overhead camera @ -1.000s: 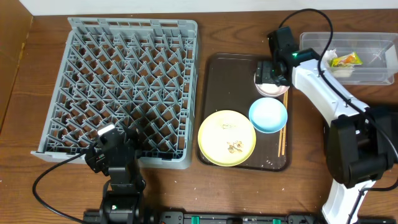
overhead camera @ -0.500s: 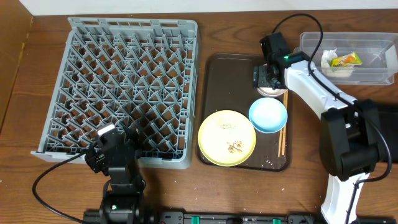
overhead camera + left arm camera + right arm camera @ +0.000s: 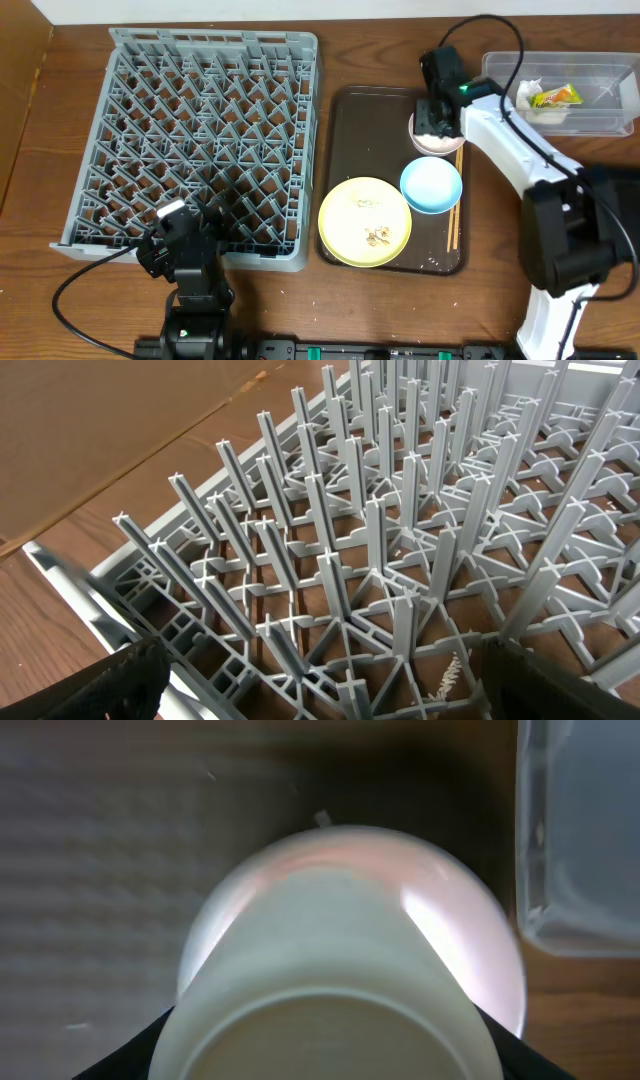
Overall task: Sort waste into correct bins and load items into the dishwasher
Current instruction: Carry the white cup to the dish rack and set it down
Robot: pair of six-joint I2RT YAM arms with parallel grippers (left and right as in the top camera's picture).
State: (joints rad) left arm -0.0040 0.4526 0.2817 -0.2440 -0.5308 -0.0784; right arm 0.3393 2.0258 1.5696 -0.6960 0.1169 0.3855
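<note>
The small white cup (image 3: 320, 970), above the pale pink bowl (image 3: 438, 147) on the brown serving tray (image 3: 365, 140), is being held up by the right gripper (image 3: 432, 120) and is moving with it.

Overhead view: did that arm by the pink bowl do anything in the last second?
The right gripper swung slightly left over the pink bowl, then came back right. The white cup is held between its fingers. The left arm, rack, yellow plate and blue bowl stayed put.
</note>
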